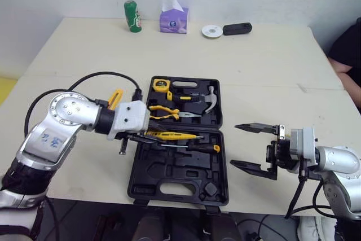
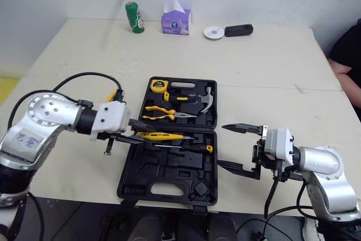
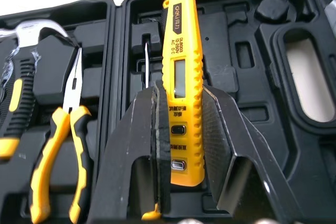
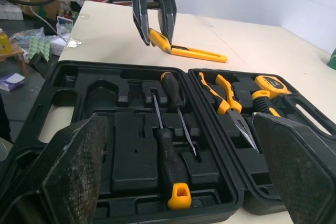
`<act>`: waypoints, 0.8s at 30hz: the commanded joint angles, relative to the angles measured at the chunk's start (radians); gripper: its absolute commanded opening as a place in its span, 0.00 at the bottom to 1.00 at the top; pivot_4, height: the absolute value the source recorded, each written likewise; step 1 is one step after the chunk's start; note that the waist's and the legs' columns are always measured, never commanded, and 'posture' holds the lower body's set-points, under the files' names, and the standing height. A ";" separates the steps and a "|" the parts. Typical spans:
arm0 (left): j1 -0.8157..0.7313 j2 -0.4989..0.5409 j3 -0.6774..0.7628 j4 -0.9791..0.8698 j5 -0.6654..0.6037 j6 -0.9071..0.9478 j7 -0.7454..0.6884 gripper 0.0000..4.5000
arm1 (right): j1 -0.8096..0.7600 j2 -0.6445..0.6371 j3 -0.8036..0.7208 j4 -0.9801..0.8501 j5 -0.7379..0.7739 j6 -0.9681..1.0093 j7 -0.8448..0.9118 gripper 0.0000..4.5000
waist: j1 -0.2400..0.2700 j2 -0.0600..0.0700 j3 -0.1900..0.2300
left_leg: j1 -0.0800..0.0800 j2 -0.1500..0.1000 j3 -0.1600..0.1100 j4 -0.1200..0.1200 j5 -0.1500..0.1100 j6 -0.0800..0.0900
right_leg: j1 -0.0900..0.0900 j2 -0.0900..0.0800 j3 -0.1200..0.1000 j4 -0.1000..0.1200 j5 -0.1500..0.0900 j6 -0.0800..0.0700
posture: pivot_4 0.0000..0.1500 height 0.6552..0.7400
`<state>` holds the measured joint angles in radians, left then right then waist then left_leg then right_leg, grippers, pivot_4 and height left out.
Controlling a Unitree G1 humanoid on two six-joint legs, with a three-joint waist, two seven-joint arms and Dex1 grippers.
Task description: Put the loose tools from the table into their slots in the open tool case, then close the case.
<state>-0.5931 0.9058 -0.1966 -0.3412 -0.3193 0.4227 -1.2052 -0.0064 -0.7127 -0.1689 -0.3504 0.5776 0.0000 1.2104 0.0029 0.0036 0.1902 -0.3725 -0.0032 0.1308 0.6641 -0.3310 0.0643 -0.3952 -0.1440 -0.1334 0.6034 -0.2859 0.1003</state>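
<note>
The black tool case [image 1: 175, 190] lies open in the middle of the table. Its far half holds a tape measure [image 1: 161, 84], a hammer [image 1: 206, 99] and yellow-handled pliers [image 1: 166, 112]. Two screwdrivers [image 4: 170, 171] lie in the near half. My left gripper [image 3: 181, 95] is shut on a yellow voltage tester pen [image 1: 172, 135], held level just above the case's middle with its tip pointing right. My right gripper [image 1: 234, 145] hangs open and empty just right of the case. A yellow-handled tool [image 1: 115, 98] lies on the table behind my left arm, partly hidden.
Along the far edge of the table stand a green can [image 1: 132, 16], a purple tissue box [image 1: 174, 20], a white disc [image 1: 212, 31] and a black case [image 1: 237, 28]. A person [image 1: 347, 55] sits at the right edge. The tool case reaches the table's front edge.
</note>
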 commanded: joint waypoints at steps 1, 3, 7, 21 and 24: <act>-0.032 0.019 -0.046 -0.017 0.030 0.060 -0.027 0.11 | 0.026 -0.010 -0.017 -0.055 0.015 0.006 -0.011 1.00 | -0.001 -0.001 0.000 | 0.000 0.000 0.000 0.000 0.000 0.000 | 0.000 0.000 0.000 0.000 0.000 0.000 | 1.00 1.00; -0.038 0.030 -0.072 -0.031 0.034 0.096 -0.050 0.11 | 0.035 -0.017 -0.011 -0.065 0.022 0.031 -0.018 1.00 | -0.001 -0.001 0.000 | 0.000 0.001 0.000 0.000 0.001 0.001 | 0.000 0.001 0.000 0.000 0.000 0.000 | 1.00 1.00; -0.042 0.052 -0.121 -0.029 0.081 0.143 -0.064 0.11 | 0.028 -0.009 0.005 -0.061 0.008 0.038 -0.027 1.00 | 0.000 -0.001 0.001 | 0.000 0.001 0.000 0.002 0.001 0.001 | 0.000 0.001 0.000 0.000 0.000 0.000 | 1.00 1.00; -0.073 0.044 -0.247 -0.096 0.216 0.357 0.010 0.11 | 0.016 0.002 0.044 -0.064 -0.002 0.036 -0.050 1.00 | 0.017 -0.003 0.002 | -0.001 0.001 -0.002 0.003 0.001 0.002 | 0.001 0.001 -0.001 0.000 0.000 0.000 | 1.00 1.00; -0.084 0.035 -0.279 -0.104 0.232 0.383 0.007 0.11 | 0.008 0.007 0.049 -0.064 -0.004 0.036 -0.060 1.00 | 0.021 -0.003 0.002 | -0.001 0.001 -0.002 0.003 0.001 0.002 | 0.001 0.001 -0.001 0.000 0.000 0.000 | 1.00 1.00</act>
<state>-0.6643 0.9434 -0.4578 -0.4203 -0.1029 0.7899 -1.1990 0.0098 -0.7104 -0.1158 -0.3852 0.5704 0.0447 1.1578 0.0237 0.0010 0.1919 -0.3736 -0.0026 0.1288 0.6672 -0.3298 0.0660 -0.3941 -0.1433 -0.1340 0.6036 -0.2859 0.1003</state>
